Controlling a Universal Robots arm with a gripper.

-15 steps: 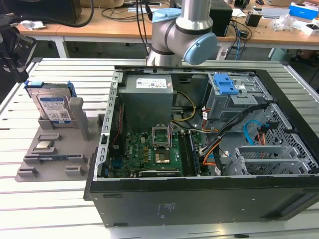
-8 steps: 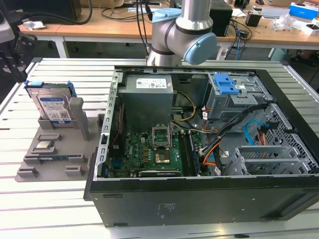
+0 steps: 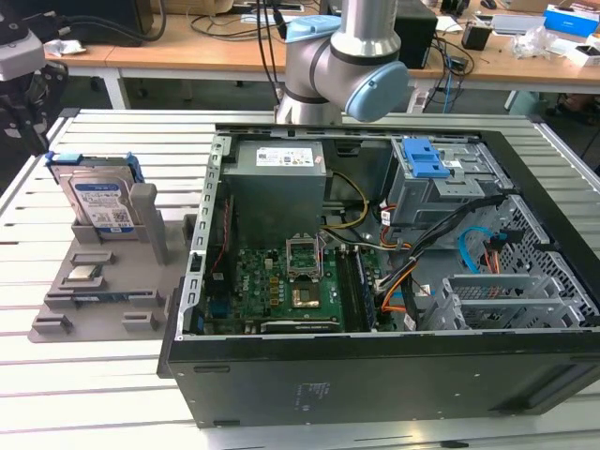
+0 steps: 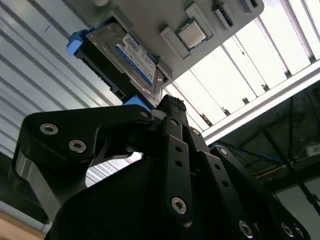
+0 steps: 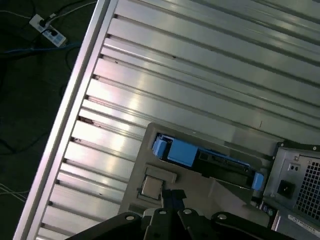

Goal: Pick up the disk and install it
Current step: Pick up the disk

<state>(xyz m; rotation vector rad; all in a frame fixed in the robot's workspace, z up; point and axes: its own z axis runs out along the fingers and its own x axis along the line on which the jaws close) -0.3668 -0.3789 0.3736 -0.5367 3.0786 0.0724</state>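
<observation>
1 disk (image 3: 98,202) upright in grey holder (image 3: 103,314), beside open PC case (image 3: 375,375).

I see the disk (image 4: 107,45) as dull silver metal with a glossy paper label (image 4: 136,62) and blue plastic rails (image 4: 76,42); the counter (image 3: 84,394) is ribbed satin aluminium.

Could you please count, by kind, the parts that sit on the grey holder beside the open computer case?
Disk: 1
Processor chip: 1
Memory stick: 1
Total on the grey holder: 3
</observation>
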